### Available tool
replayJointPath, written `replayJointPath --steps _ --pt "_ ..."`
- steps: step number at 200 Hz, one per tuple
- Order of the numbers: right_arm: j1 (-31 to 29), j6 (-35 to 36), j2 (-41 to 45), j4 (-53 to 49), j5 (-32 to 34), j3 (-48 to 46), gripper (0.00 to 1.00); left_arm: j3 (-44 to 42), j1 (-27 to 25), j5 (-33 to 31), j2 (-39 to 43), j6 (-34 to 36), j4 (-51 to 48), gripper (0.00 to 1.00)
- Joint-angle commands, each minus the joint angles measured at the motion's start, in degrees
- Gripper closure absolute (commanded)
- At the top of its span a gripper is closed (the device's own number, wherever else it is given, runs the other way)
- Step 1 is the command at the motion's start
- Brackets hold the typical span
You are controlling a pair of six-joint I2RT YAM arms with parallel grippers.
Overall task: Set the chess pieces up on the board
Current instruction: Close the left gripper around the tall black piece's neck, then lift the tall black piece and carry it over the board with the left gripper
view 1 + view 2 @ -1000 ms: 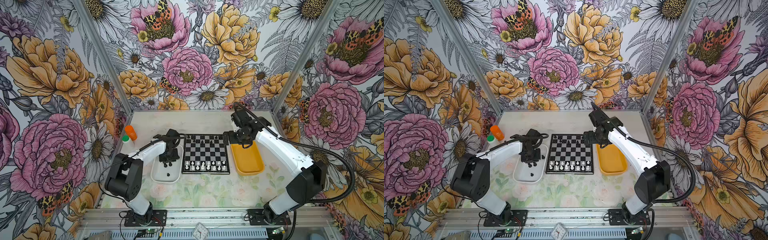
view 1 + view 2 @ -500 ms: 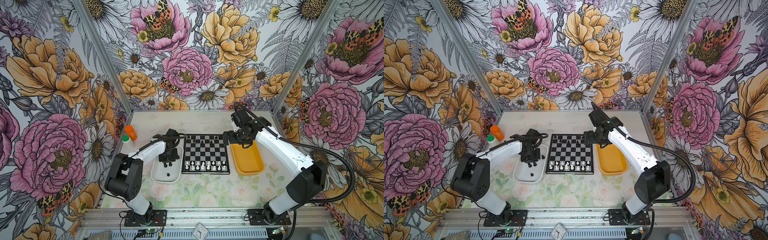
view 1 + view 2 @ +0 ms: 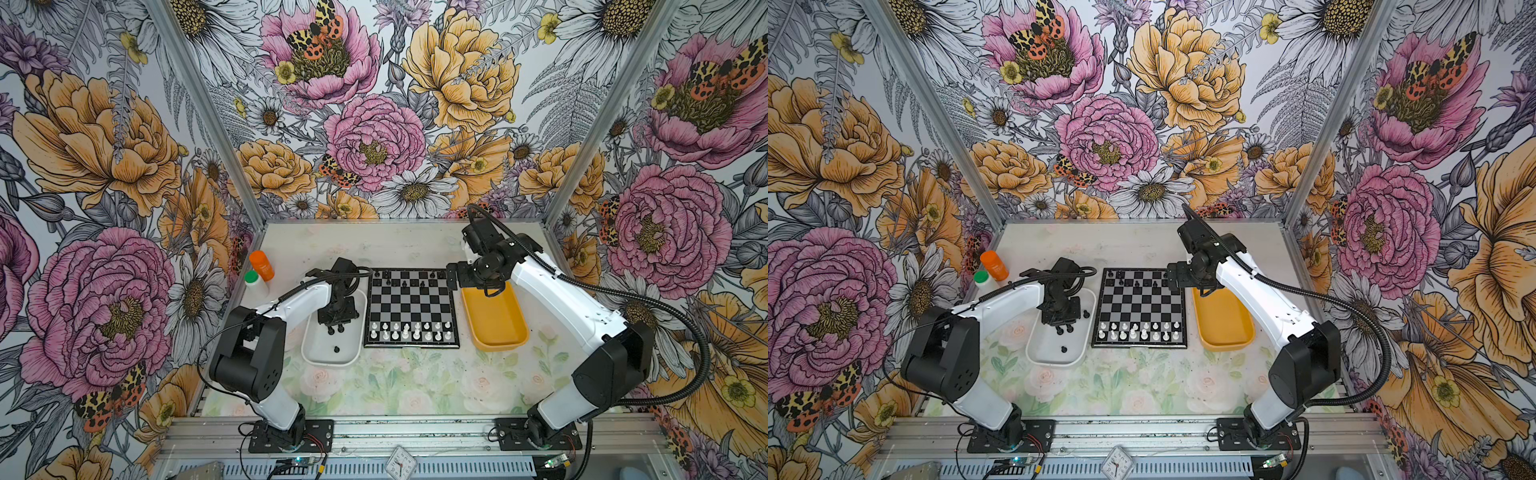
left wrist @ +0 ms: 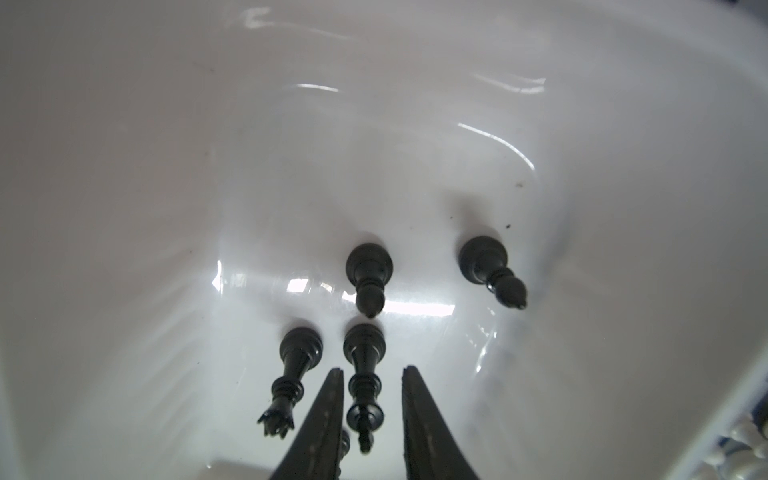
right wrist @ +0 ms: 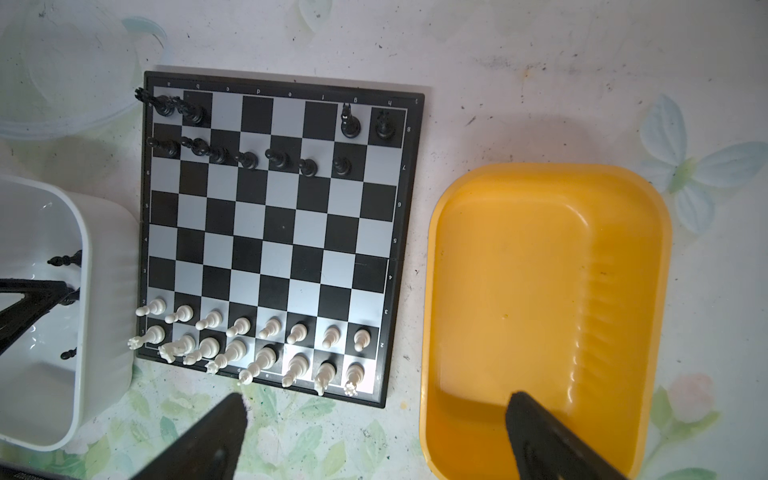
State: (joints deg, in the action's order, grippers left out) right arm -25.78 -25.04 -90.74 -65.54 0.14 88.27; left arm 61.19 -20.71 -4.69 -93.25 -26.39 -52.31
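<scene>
Judging by the board (image 3: 411,307), the set-up was well past halfway. The white set (image 5: 297,332) filled the two rows nearest the robot's bases. On the far side, the black pawns (image 5: 277,159) made a row that looked one short at the end toward the yellow tray (image 3: 494,320). Behind them, the black back-row pieces (image 5: 350,122) held only the two squares at each end, leaving the four middle squares bare. The pieces left to place lay in the white tray (image 3: 320,353) on the counter (image 3: 395,382), just beside the board. At least four could be seen there: a tall cross-topped piece (image 4: 363,361), a crowned piece (image 4: 297,353) beside it, and two bishop-like pieces (image 4: 369,266). The left gripper (image 4: 372,369) was down in that tray, its jaws narrow and straddling the cross-topped piece, with a sliver of gap on each side, so nothing was gripped yet. The right gripper (image 5: 376,395) hung empty near the board's far corner, jaws wide.
</scene>
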Motion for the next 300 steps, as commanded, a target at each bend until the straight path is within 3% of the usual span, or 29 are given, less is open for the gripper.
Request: replayJointPath --steps 1,174,300 --pt "0.38 -1.06 0.71 0.24 0.01 0.56 0.0 0.07 0.4 0.6 -0.13 0.82 0.11 0.74" --pt "0.2 -1.4 1.74 0.37 0.14 -0.72 0.0 -0.73 -0.14 0.13 0.28 0.44 0.19 0.77" --pt "0.2 -0.8 1.45 0.24 -0.32 0.97 0.0 1.28 0.0 -0.22 3.18 0.73 -2.73 0.92"
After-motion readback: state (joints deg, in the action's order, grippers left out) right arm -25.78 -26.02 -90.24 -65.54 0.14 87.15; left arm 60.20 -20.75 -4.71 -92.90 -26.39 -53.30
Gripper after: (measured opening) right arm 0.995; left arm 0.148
